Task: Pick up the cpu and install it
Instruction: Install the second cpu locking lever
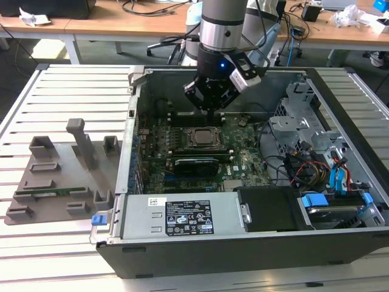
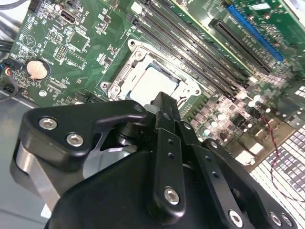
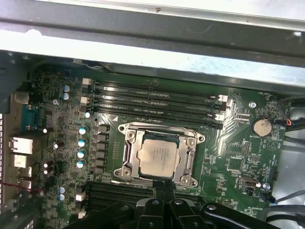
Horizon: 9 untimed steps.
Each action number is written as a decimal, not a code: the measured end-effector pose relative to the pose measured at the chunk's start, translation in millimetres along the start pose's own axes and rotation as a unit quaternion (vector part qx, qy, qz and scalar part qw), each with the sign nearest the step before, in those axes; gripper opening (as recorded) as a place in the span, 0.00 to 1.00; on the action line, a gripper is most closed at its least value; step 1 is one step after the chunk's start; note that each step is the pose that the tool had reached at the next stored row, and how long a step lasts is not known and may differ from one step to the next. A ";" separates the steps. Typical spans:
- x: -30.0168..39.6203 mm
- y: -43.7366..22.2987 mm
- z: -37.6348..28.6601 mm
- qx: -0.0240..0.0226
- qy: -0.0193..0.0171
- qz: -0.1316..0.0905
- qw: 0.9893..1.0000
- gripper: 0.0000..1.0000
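Observation:
The cpu (image 1: 200, 137) lies flat in the metal-framed socket (image 1: 185, 145) on the motherboard, silver top up. In both wrist views the cpu (image 3: 158, 156) (image 2: 153, 81) sits square inside the socket frame (image 3: 128, 157). My gripper (image 1: 209, 111) hangs just above the board, over the socket's edge nearest the case's back wall. Its black fingers (image 3: 163, 187) are pressed together with nothing between them, a little clear of the chip. The gripper (image 2: 164, 101) covers part of the socket's near edge in the second wrist view.
The open computer case (image 1: 137, 91) walls in the board. A power supply (image 1: 182, 216) sits at the front, a drive cage and cables (image 1: 316, 158) on the exterior view's right. Memory slots (image 3: 152, 102) flank the socket. A grey holder tray (image 1: 55, 182) with a green memory stick lies outside.

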<state>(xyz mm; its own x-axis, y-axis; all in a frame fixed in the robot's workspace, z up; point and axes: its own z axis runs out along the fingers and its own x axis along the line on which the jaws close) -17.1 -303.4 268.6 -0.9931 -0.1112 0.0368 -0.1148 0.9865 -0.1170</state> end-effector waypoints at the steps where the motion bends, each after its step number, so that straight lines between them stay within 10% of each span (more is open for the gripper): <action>1: 0.0 -0.1 -1.4 0.001 0.000 0.000 1.000 0.11; 9: 0.5 -1.2 -17.5 0.008 0.001 0.000 1.000 0.11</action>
<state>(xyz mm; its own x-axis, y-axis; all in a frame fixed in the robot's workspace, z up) -17.1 -302.5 286.1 -0.9931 -0.1105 0.0385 -0.1146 0.9845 -0.1324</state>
